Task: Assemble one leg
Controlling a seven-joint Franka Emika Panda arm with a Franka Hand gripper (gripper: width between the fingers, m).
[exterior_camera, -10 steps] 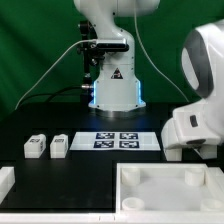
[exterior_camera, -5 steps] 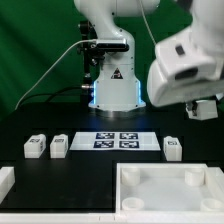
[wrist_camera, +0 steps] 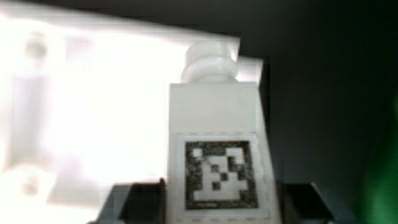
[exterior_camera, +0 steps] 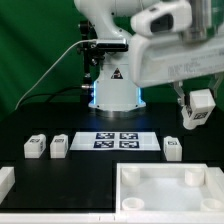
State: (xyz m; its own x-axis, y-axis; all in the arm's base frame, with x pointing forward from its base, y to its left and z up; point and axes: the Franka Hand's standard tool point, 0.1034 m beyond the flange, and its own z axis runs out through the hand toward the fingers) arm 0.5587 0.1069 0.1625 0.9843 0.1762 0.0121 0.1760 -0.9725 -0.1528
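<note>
My gripper (exterior_camera: 197, 112) hangs in the air at the exterior view's right, shut on a leg (exterior_camera: 198, 104), a small white peg with a black-and-white tag. In the wrist view the held leg (wrist_camera: 217, 130) stands between the two dark fingers (wrist_camera: 143, 200), tag facing the camera, with my gripper (wrist_camera: 217, 203) closed on its sides. Three more legs lie on the black table: two at the exterior view's left (exterior_camera: 36, 147) (exterior_camera: 59, 146) and one at its right (exterior_camera: 172, 149), below the gripper. The large white tabletop (exterior_camera: 150, 200) lies at the front right and also shows in the wrist view (wrist_camera: 54, 100).
The marker board (exterior_camera: 120, 140) lies flat in front of the robot base (exterior_camera: 112, 90). A white part (exterior_camera: 5, 181) sits at the front left edge. A green backdrop stands behind the table.
The arm has risen from low at the right to high above the table, carrying the leg up. The leg lying on the table at the right is uncovered now.
</note>
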